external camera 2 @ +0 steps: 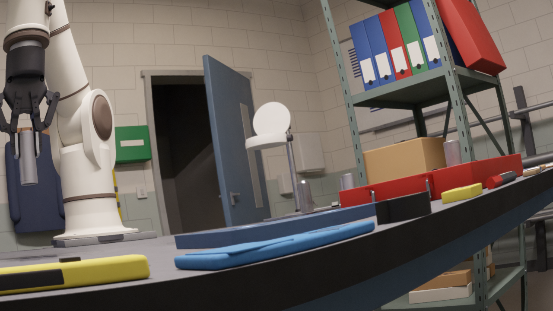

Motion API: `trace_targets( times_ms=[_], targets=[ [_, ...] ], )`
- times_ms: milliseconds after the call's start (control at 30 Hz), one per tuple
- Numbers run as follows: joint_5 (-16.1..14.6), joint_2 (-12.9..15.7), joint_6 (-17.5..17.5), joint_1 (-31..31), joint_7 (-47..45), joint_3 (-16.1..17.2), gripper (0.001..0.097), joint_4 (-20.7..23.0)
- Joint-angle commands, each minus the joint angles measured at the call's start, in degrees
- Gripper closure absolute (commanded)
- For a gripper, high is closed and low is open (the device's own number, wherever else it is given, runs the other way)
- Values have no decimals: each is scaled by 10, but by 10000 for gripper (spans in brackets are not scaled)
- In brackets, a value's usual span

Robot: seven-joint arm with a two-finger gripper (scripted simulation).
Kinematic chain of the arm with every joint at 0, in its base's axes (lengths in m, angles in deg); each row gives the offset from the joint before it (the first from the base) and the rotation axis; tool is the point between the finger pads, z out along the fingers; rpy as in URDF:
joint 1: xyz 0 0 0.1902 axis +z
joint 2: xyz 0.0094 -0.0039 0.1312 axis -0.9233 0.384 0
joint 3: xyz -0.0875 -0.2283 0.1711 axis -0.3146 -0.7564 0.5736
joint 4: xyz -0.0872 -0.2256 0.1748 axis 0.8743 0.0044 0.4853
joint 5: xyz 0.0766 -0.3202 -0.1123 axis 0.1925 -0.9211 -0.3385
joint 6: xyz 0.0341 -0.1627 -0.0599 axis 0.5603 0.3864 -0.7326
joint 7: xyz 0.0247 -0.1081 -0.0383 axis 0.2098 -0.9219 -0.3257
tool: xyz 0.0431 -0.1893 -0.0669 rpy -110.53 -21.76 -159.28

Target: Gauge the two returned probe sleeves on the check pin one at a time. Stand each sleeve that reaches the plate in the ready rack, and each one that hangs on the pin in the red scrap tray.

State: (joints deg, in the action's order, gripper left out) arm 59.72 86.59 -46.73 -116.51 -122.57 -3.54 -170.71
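A grey metal probe sleeve (28, 158) hangs upright at the far left, well above the table, and my gripper (26, 145) has its two fingers closed on the sleeve's upper part. A second sleeve (305, 196) stands upright near the middle of the table, behind the dark blue tray (270, 229). The red scrap tray (433, 178) lies to the right, with two slim pins standing at its front edge. I cannot make out the check pin's plate or the ready rack for certain.
A metal shelf unit (417, 96) with binders and a cardboard box rises behind the red tray. A blue pad (270, 245), a yellow block (73, 272), a black block (402, 207), a small yellow block (461, 192) and a red-handled tool (500, 179) lie along the table's front.
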Motion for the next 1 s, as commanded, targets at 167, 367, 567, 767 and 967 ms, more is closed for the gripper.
trace_targets(
  times_ms=[167,367,567,767,967],
  targets=[
    [12,-15,-20,-7,-9,8,901,7],
    [19,-23,-32,-10,-15,13,901,12],
    [21,-26,-35,-12,-17,14,901,13],
    [21,-26,-36,-12,-17,14,901,13],
    [21,-28,-34,-8,-12,15,901,10]
  ],
)
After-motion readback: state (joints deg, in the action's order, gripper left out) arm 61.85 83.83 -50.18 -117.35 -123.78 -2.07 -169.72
